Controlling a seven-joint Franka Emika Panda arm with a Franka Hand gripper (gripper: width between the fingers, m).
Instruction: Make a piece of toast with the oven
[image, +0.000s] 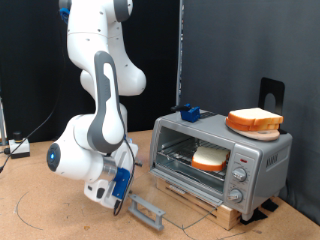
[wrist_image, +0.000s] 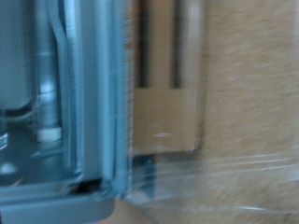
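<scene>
Three bread slices show in the exterior view: one piece of toast (image: 209, 158), thick and squarish with a pale cream face and a tan-orange crust, lies inside the oven (image: 262, 158) behind its front opening, and two more like it sit stacked on a pale pinkish-beige plate (image: 236, 122) on the oven's roof. The oven is a boxy silver thing with round knobs (image: 238, 179) down one side, standing on a wooden base (image: 227, 212). Its glass door (image: 148, 209) hangs dropped open, the grey bar handle low over the table (image: 40, 205) at the door's outer edge. The claw (image: 121, 199) sits low, right at that handle and the door's lip, with bare table on its far side from the oven. I cannot tell whether its fingers are spread or pinched. The toast inside lies higher than the claw and beyond it, past the open door, apart from it. The wrist view is blurred, showing a grey metal edge, clear glass and wooden slats close up.
</scene>
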